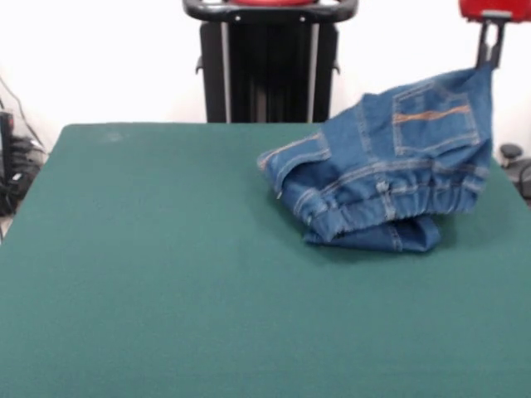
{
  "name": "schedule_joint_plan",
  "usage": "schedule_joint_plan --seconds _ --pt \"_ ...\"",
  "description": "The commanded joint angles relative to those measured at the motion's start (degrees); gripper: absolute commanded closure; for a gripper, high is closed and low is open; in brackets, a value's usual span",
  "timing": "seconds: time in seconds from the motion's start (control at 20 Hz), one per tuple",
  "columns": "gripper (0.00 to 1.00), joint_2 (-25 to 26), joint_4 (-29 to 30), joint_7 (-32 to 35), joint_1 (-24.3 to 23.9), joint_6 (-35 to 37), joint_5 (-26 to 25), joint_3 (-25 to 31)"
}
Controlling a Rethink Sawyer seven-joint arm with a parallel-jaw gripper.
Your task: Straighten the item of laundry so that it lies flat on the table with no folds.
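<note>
The jeans [390,166] lay in a bunched heap on the right half of the green surface [149,274], toward its far edge, as the front view showed them; they were small, of blue denim with faded patches and orange-tan stitching; their upper right corner was drawn up off the surface into a peak, and that peak met the fingers [489,51] near the top right of the picture; the fingers were dark and narrow and hung from a red housing at the top edge; they seemed closed on the raised corner of cloth, since the denim hung from them, though the tips themselves were partly hidden by the fabric; a back pocket with an orange-tan line across it faced the camera on the lifted part; below it the gathered elastic waistband ran across the heap, folded over on itself; a lower layer of denim poked out beneath the waistband at the near side and rested on the surface; a flap of cloth stretched out to the left of the heap, ending in a seamed edge; the garment was plainly folded in several layers and not flat; the rest of the surface, left and near, showed only green felt
</note>
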Motion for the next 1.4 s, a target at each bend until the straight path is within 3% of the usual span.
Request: schedule_joint_plan --seconds 0.05,0.3,0.6,0.9,1.1,1.25,1.4 --pt "1.0 -5.2 4.6 23.8 4.9 13.4 4.0 3.3" --pt "1.0 -7.1 3.5 25.1 4.3 16.3 4.7 4.7" --pt "1.0 -6.6 5.0 21.0 1.5 14.3 6.4 6.5" --pt "1.0 -7.5 3.5 22.2 1.8 16.2 4.9 5.7" --pt "1.0 -8.8 0.8 26.7 4.7 20.4 -0.7 1.3" --pt "1.0 -8.7 -1.2 25.9 3.8 23.3 -4.5 -1.8" --pt "1.0 -8.8 1.7 21.5 1.1 20.8 -2.7 -0.1"
